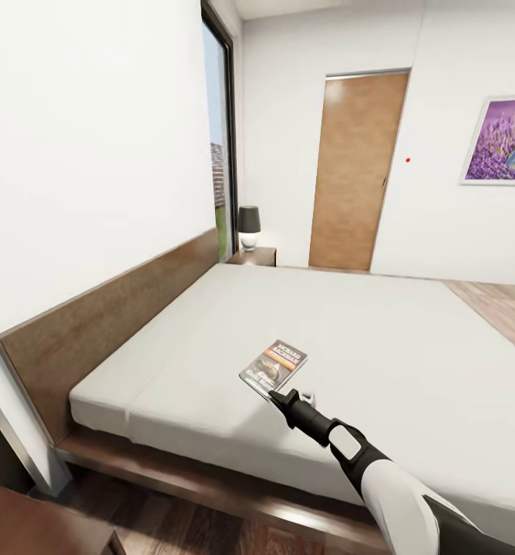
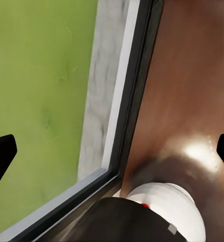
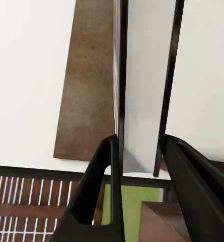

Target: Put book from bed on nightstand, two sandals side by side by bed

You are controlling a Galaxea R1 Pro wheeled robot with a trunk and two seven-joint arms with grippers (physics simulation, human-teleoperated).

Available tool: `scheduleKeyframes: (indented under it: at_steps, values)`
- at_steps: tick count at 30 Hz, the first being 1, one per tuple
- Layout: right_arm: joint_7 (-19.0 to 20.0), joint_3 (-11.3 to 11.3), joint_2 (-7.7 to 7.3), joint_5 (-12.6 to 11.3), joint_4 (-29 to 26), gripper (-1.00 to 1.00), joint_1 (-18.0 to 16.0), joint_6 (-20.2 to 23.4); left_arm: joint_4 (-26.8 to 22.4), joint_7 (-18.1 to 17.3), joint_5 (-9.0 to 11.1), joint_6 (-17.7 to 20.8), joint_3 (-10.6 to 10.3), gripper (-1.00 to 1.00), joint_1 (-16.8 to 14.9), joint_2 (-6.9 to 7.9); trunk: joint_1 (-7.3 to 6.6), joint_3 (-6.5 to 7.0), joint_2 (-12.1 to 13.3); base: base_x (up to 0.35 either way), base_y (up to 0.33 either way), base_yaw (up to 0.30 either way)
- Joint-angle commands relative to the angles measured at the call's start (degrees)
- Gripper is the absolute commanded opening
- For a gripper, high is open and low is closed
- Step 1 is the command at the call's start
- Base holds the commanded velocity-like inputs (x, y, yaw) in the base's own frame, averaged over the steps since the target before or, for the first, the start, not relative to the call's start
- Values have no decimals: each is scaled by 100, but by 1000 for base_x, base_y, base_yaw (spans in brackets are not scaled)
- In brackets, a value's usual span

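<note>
Above the bed is the book [image 1: 274, 365], its near edge clamped in the right gripper [image 1: 277, 398].

One bed [image 1: 412, 339], one book [image 1: 274, 364] above it. One headboard [image 1: 95, 324]. One nightstand [image 1: 255, 256] by the bed's far corner, one lamp [image 1: 248, 226] on top. One door [image 1: 358, 169]. One framed picture [image 1: 500, 140]. One window [image 1: 219, 146]. One claw [image 1: 277, 398] at the book.
</note>
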Motion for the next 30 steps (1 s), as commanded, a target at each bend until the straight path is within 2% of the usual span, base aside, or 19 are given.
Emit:
scheduleKeyframes:
  at_steps: [1,20,30]
  values:
    - [0,-7,1,-28,-5,-100,-1,43,-5,58,60,8,-41,100,-30,3,-23,13,39,0,0,0]
    - [1,3,1,-28,-5,-100,-1,44,-5,73,50,1,-53,100,-30,-31,-440,354,801,0,0,0]
    - [1,8,1,-28,-6,-100,-1,44,-5,74,-78,7,-63,100,-30,-118,-660,534,1202,0,0,0]
